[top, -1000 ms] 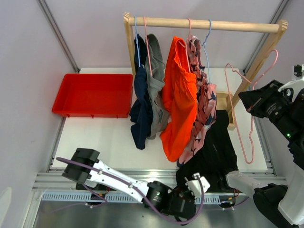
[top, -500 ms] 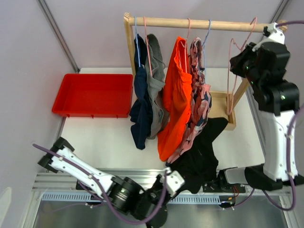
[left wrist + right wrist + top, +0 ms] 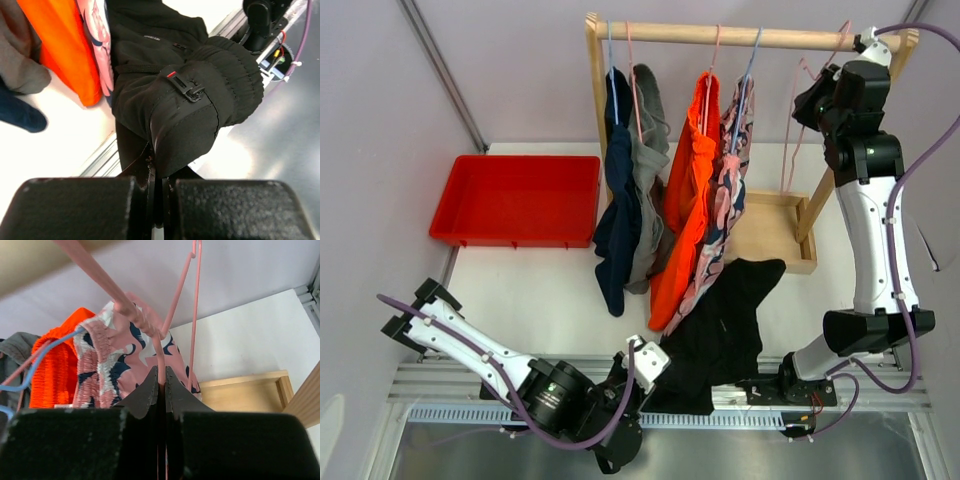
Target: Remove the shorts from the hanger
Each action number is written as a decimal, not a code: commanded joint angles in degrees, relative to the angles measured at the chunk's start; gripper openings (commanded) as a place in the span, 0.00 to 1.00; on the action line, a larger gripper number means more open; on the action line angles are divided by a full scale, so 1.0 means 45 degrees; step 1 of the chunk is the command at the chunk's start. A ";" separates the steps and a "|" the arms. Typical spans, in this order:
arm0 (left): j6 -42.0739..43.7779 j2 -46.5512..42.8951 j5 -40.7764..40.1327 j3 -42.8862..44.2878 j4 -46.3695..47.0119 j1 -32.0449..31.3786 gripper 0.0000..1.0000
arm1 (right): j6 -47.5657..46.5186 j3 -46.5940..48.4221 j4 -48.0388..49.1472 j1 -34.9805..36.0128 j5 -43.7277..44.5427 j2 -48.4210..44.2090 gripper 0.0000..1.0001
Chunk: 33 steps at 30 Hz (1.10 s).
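The black shorts (image 3: 720, 320) lie off the hanger on the table's near edge, bunched in the left wrist view (image 3: 200, 95). My left gripper (image 3: 638, 362) is shut on their edge (image 3: 157, 165). Navy (image 3: 615, 220), grey (image 3: 645, 150), orange (image 3: 685, 230) and pink patterned shorts (image 3: 725, 200) hang on hangers from the wooden rod (image 3: 740, 37). My right gripper (image 3: 817, 100) is high by the rod's right end, shut on the empty pink hanger (image 3: 788, 150). In the right wrist view the jaws (image 3: 160, 377) pinch the hanger's wire (image 3: 175, 305) beside the pink patterned shorts (image 3: 120, 365).
A red tray (image 3: 515, 200) sits at the left of the table. The rack's wooden base (image 3: 770, 230) and right post (image 3: 865, 120) stand close to my right arm. A metal rail (image 3: 470, 375) runs along the table's near edge.
My right gripper has carried the empty pink hanger back and left to the rod. My left gripper has dragged the black shorts left along the near edge.
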 commanded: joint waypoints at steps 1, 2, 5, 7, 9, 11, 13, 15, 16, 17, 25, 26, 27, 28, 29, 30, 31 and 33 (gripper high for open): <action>-0.0674 -0.0390 -0.0761 0.1146 -0.1022 -0.0083 0.00 | 0.0189 -0.1075 0.0985 -0.0074 -0.0466 -0.0538 0.00; -0.0656 -0.0409 -0.0800 0.1688 -0.1470 -0.0083 0.00 | 0.0227 -0.1543 0.1179 -0.0093 -0.0486 -0.0793 0.00; -0.0286 -0.0351 -0.0918 0.2277 -0.1923 -0.0083 0.00 | 0.0267 -0.3516 0.1687 -0.0249 -0.0622 -0.2042 0.00; 0.0220 -0.0292 -0.0995 0.2766 -0.2002 -0.0083 0.00 | 0.0267 -0.4491 0.1728 -0.0444 -0.0661 -0.2590 0.00; 0.0340 -0.0039 -0.1112 0.3428 -0.2605 -0.0083 0.00 | 0.0247 -0.4886 0.1573 -0.0659 -0.0740 -0.3196 0.00; 0.0108 0.0273 -0.1424 0.4502 -0.4222 -0.0083 0.00 | 0.0189 -0.5258 0.1378 -0.0932 -0.0876 -0.3664 0.00; -0.0883 0.0839 -0.1891 0.6289 -0.6537 -0.0083 0.00 | 0.0014 -0.5453 0.1027 -0.1127 -0.0858 -0.4035 0.20; -0.1376 0.1365 -0.2128 0.7739 -0.7933 -0.0083 0.00 | -0.0065 -0.5571 0.0850 -0.1167 -0.0604 -0.4328 0.86; -0.0508 0.1426 -0.2129 0.8445 -0.8017 -0.0083 0.00 | -0.0007 -0.5668 0.0772 -0.1148 -0.0313 -0.4505 0.99; -0.0113 0.1504 -0.2245 0.8800 -0.8037 -0.0083 0.00 | 0.0051 -0.5824 0.0674 -0.1167 -0.0252 -0.4681 0.99; 0.6894 0.2287 -0.3553 1.4113 -0.6438 0.0849 0.00 | 0.0384 -0.6430 -0.0302 -0.1773 -0.0095 -0.6534 0.99; 0.7348 0.2170 -0.3671 1.4464 -0.6126 0.1280 0.00 | 0.0365 -0.6528 -0.0419 -0.1773 -0.0095 -0.6789 0.99; 0.7971 0.1937 -0.3536 1.4332 -0.5640 0.1884 0.00 | 0.0384 -0.6645 -0.0478 -0.1773 -0.0134 -0.7043 0.99; 0.9331 0.1645 -0.3361 1.3731 -0.4166 0.3263 0.00 | 0.0384 -0.6897 -0.0518 -0.1792 -0.0173 -0.7548 0.99; 0.9963 0.0888 -0.3185 1.3339 -0.3319 0.3973 0.00 | 0.0384 -0.6996 -0.0595 -0.1792 -0.0270 -0.7805 0.99; 1.1149 0.0493 -0.2758 1.2136 -0.2499 0.5527 0.00 | 0.0365 -0.7171 -0.0635 -0.1792 -0.0465 -0.8252 0.99; 1.1663 0.0103 -0.2619 1.1737 -0.1040 0.6335 0.00 | 0.0345 -0.7250 -0.0693 -0.1792 -0.0621 -0.8450 0.99; 1.2524 -0.0700 -0.1821 1.1267 -0.0267 0.7975 0.00 | 0.0306 -0.7329 -0.0810 -0.1792 -0.0992 -0.8743 0.99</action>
